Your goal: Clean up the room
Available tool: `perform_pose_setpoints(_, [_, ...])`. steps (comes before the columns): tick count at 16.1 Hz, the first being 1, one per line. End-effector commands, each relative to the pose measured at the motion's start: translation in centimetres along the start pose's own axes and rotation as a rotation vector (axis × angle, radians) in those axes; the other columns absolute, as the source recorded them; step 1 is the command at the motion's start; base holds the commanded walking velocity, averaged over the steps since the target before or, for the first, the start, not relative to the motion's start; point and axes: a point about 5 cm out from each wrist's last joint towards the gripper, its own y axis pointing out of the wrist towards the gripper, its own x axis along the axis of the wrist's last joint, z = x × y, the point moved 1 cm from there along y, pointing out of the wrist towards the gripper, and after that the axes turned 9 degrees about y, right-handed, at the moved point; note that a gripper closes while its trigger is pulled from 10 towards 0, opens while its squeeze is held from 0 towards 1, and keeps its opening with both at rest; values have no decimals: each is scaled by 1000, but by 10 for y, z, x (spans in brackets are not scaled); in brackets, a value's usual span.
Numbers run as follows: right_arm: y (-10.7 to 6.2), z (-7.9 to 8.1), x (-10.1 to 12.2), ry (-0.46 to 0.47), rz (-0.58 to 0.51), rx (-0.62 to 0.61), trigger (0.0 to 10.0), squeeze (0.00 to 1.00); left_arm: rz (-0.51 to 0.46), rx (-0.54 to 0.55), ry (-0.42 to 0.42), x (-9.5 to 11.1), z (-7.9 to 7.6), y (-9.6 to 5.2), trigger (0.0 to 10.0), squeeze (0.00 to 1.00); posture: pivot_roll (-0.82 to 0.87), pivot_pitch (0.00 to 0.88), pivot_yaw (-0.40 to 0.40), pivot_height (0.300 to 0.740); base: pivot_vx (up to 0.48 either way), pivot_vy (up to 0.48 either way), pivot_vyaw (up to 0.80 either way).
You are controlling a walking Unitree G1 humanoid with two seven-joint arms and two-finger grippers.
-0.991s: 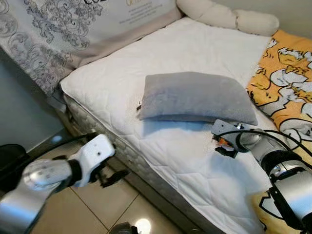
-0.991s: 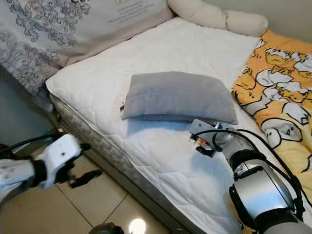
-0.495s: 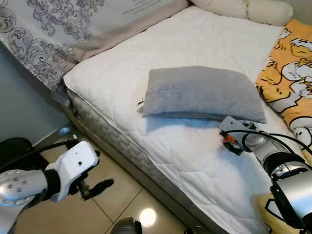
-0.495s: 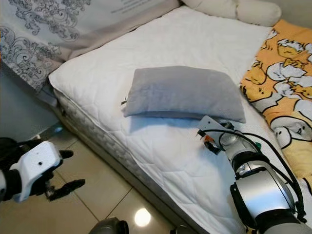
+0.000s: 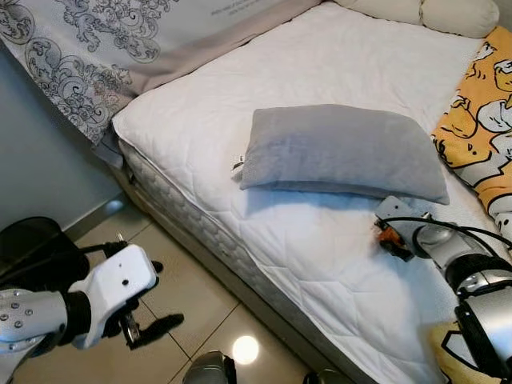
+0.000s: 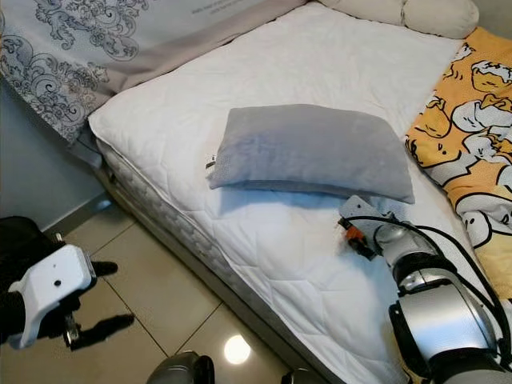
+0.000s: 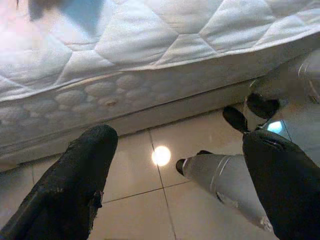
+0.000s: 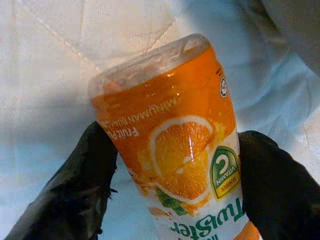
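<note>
Since 1 s ago my left arm has moved slightly beside the bed (image 5: pixel 184 216); cam has shifted too. Left gripper (image 7: pixel 175 165) hangs over floor tiles, fingers spread wide, empty. Right gripper (image 8: pixel 172 200) pinches an orange juice bottle (image 8: pixel 175 150) above the sheet, just in front of the grey pillow (image 5: pixel 340 152). Judging: bottle grabbed, not yet binned; cleanup is early.
</note>
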Motion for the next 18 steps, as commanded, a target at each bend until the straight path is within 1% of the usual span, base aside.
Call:
perform_pose_setpoints(1, [1, 5, -13, 3, 55, 48, 0, 0, 2, -9, 14, 2, -1, -3, 10000, 0, 221, 122, 47, 740, 0, 0, 0])
perform_pose_setpoints(4, [1, 9, -15, 6, 82, 114, 0, 0, -4, -38, 6, 3, -6, -1, 10000, 0, 216, 123, 47, 740, 0, 0, 0])
perform_pose_setpoints(5, [1, 12, -15, 7, 83, 124, 1020, 0, -9, -47, 4, 3, -8, 1, 10000, 0, 215, 120, 47, 740, 0, 0, 0])
perform_pose_setpoints(6, [2, 15, -14, 10, 84, 137, 3216, 0, -16, -46, 1, 4, -9, 2, 10000, 0, 216, 115, 47, 740, 0, 0, 0])
perform_pose_setpoints(7, [2, 16, -14, 6, 86, 143, 2510, 0, -18, -43, 0, 5, -8, 2, 10000, 0, 216, 111, 48, 740, 0, 0, 0])
perform_pose_setpoints(8, [3, 19, -14, 19, 82, 158, 0, 0, -20, -38, -1, 4, -6, 3, 10000, 0, 206, 102, 49, 740, 0, 0, 0])
perform_pose_setpoints(10, [3, 20, -9, 28, 58, 167, 0, 0, -22, -28, -7, 2, -4, 7, 10000, 0, 186, 81, 49, 740, 0, 0, 0])
perform_pose_setpoints(11, [2, 19, -4, 44, 39, 183, 0, 0, -41, -10, -21, 2, -2, 11, 10000, 0, 163, 53, 49, 740, 0, 0, 0])
perform_pose_setpoints(12, [1, 18, -2, 55, 29, 206, 0, 0, -83, 4, -54, 6, 0, 19, 10000, 0, 129, 18, 49, 740, 0, 0, 0])
perform_pose_setpoints(13, [1, 17, -3, 57, 29, 211, 0, 0, -103, 4, -67, 8, 1, 22, 10000, 0, 114, 2, 50, 740, 0, 0, 0])
perform_pose_setpoints(15, [-2, 14, -3, 71, 16, 243, 0, 0, -134, 1, -80, 7, 3, 39, 10000, 0, 59, 0, 50, 740, 0, 0, 0])
perform_pose_setpoints(17, [-3, 12, -2, 110, -9, 257, 0, 0, -143, 8, -92, 4, 6, 51, 10000, 0, 12, 0, 59, 740, 0, 0, 0])
perform_pose_setpoints(18, [-5, 8, 0, 169, -42, 263, 0, 0, -149, 25, -103, 2, 9, 62, 10000, 0, -17, 0, 64, 740, 0, 0, 0])
